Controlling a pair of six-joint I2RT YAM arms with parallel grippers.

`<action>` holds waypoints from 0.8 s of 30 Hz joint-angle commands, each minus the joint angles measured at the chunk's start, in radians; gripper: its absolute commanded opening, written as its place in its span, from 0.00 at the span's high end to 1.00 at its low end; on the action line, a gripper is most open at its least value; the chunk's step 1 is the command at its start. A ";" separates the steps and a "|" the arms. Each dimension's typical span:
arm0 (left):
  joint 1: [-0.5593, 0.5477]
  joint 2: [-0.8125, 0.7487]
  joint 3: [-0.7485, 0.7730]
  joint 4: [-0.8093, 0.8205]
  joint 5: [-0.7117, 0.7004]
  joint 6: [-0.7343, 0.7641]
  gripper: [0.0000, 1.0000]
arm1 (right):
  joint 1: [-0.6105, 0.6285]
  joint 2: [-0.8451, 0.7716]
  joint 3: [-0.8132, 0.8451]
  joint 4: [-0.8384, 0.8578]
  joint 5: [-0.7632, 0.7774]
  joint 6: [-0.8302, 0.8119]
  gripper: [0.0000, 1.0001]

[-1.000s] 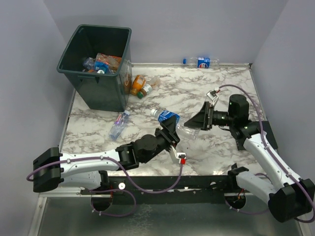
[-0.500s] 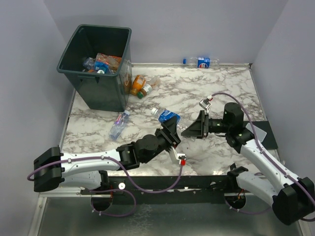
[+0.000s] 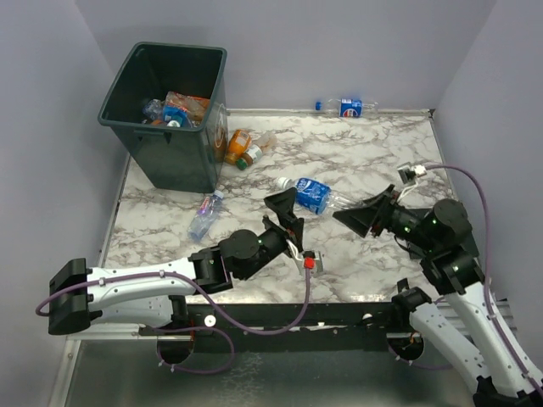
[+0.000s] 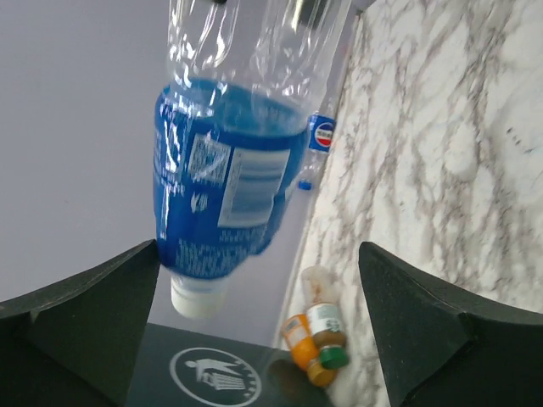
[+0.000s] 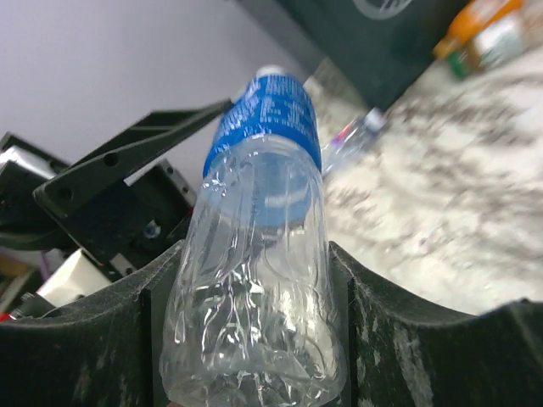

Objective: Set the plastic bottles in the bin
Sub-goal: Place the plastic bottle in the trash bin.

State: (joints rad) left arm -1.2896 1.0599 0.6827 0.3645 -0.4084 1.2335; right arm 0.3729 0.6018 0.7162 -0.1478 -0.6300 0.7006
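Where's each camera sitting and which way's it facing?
Top external: above and behind the bases, looking down on table, bin, left arm, right arm.
Left wrist: on the left arm, facing the back wall; own jaws open either side of a blue-label bottle.
Right wrist: on the right arm, facing the left arm; own jaws clamp that bottle.
Shared: both wrist views show the bottle.

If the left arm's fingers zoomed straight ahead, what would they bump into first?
Most likely the blue-label bottle. It hangs right in front of the open left gripper, held by the right gripper. The back wall looks farther back along that line, though depth is hard to judge.
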 commanded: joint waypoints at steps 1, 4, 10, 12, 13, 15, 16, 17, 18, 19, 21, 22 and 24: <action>0.004 -0.014 0.018 -0.046 -0.002 -0.445 0.01 | -0.002 -0.128 -0.021 0.054 0.305 -0.107 0.61; 0.004 -0.009 0.009 -0.057 0.061 -0.608 0.01 | -0.002 -0.190 -0.082 0.137 0.344 -0.106 0.62; 0.005 0.042 0.010 -0.040 0.102 -0.590 0.01 | -0.002 -0.120 -0.039 0.151 0.199 -0.139 0.66; 0.004 0.047 0.025 0.001 0.029 -0.648 0.01 | -0.002 -0.145 -0.053 0.170 0.217 -0.134 0.68; 0.005 0.042 0.027 0.038 -0.008 -0.692 0.01 | -0.001 -0.174 -0.071 0.195 0.242 -0.134 0.68; 0.020 0.023 0.039 0.076 -0.027 -0.825 0.01 | -0.002 -0.223 -0.099 0.234 0.298 -0.134 0.69; 0.036 0.014 0.053 0.074 -0.015 -0.913 0.01 | -0.003 -0.237 -0.105 0.244 0.318 -0.140 0.70; 0.054 0.008 0.079 0.048 0.020 -1.018 0.01 | -0.002 -0.245 -0.108 0.246 0.331 -0.147 0.70; 0.072 0.006 0.109 0.015 0.066 -1.109 0.01 | -0.002 -0.248 -0.107 0.244 0.340 -0.157 0.70; 0.095 0.007 0.139 -0.011 0.122 -1.206 0.01 | -0.002 -0.247 -0.105 0.238 0.345 -0.165 0.70; 0.144 0.011 0.144 0.017 0.234 -1.421 0.01 | -0.002 -0.246 -0.103 0.235 0.361 -0.176 0.70; 0.176 0.011 0.120 0.077 0.288 -1.530 0.01 | -0.002 -0.248 -0.106 0.238 0.370 -0.180 0.70; 0.249 0.011 0.038 0.265 0.365 -1.784 0.01 | -0.002 -0.258 -0.115 0.254 0.383 -0.183 0.71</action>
State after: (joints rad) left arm -1.1507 1.0878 0.7963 0.3927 -0.2657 0.0429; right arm 0.3721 0.3561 0.6159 0.0608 -0.3126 0.5526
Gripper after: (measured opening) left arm 0.990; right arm 0.603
